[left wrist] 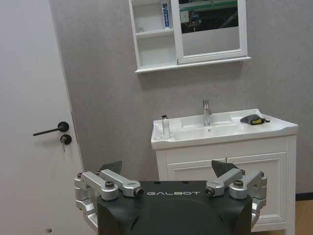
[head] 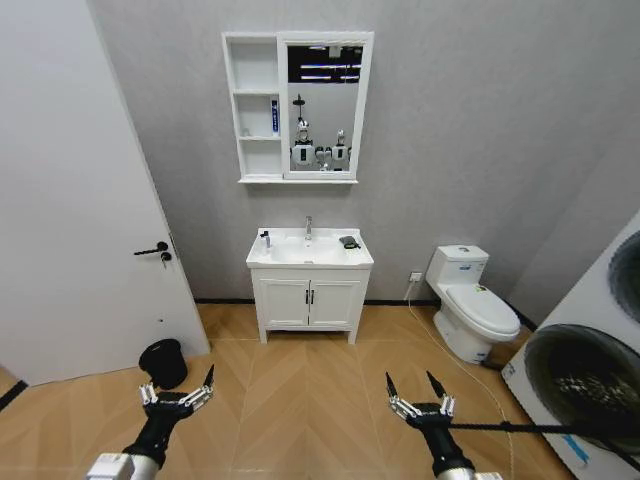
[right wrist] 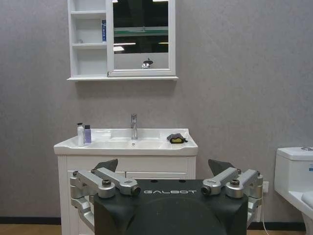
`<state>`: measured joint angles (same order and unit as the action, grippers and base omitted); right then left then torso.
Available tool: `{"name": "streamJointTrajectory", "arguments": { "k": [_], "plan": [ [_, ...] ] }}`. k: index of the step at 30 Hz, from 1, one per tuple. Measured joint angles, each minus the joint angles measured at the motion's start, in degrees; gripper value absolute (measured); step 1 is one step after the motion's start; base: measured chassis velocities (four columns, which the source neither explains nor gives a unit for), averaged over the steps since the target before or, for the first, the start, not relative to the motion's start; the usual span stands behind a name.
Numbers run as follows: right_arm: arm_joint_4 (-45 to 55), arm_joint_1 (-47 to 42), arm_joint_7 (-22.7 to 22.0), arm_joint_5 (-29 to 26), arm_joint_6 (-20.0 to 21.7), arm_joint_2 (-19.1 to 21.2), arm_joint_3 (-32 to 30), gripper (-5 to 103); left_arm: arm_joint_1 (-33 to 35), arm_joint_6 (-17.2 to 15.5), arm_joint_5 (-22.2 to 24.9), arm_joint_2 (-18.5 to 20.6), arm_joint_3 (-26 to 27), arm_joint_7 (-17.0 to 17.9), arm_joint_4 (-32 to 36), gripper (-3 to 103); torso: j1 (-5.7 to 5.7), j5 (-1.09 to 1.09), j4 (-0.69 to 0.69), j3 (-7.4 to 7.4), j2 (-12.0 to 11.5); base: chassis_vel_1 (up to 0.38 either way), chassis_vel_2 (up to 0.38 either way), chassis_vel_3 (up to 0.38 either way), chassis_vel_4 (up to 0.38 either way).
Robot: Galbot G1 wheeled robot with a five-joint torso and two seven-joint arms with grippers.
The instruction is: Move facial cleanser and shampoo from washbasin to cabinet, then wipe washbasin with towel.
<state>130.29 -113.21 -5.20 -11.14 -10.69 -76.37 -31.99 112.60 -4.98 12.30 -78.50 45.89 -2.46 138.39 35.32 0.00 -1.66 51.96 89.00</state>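
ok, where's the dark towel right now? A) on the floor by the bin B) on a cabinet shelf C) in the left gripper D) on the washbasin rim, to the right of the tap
D: the towel lies on the flat rim of the washbasin, on the right side of the tap, while both grippers hang open and empty far back from it.

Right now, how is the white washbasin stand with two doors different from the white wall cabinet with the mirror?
The white two-door washbasin stand rests on the floor; the white wall cabinet with the mirror hangs above it. The stand's doors are shut, while the cabinet has open narrow shelves. The stand bears a chrome tap; the cabinet holds a framed mirror. Both are white and against the grey wall.
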Motion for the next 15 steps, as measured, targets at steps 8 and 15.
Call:
{"name": "streamJointTrajectory", "arguments": {
  "k": [8,15],
  "plan": [
    [0.18,-0.32,0.29,0.00,-0.58,-0.44,-0.15,100,-0.24,-0.29,0.67,0.21,0.48,0.03,0.01,100,0.00,0.00,0.00,0.00,0.00,0.000,0.000,0.000,0.000],
    [-0.02,-0.92,0.33,0.16,-1.62,-0.69,-0.72,100,-0.29,-0.39,-0.28,-0.02,-0.39,0.04,-0.14,100,0.00,0.00,0.00,0.00,0.00,0.000,0.000,0.000,0.000]
  ]
}}
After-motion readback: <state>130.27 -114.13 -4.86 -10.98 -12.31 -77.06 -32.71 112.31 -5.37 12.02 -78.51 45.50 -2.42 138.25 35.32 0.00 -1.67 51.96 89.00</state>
